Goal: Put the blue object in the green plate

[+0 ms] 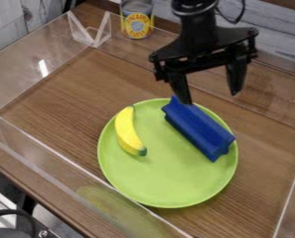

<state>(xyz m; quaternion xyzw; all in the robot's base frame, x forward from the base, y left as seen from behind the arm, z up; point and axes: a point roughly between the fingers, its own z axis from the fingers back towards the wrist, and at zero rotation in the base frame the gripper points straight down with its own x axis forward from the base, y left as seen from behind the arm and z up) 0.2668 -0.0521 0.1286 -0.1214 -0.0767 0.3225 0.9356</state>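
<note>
Camera: ridged blue object [199,128] lies on flat round green plate [150,181].

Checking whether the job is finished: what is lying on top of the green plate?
On the green plate lie the blue object and a yellow banana, apart. The plate surface beneath them is covered.

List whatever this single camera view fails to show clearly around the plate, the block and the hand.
- Hand: open above the blue object; the arm above it is cut off by the top edge.
- Can at the back: label too small and blurred to read; top cut by the frame.
- Green plate: surface under the blue object and the banana is hidden.
- Clear wall: glare blurs what lies at bottom left.
</note>
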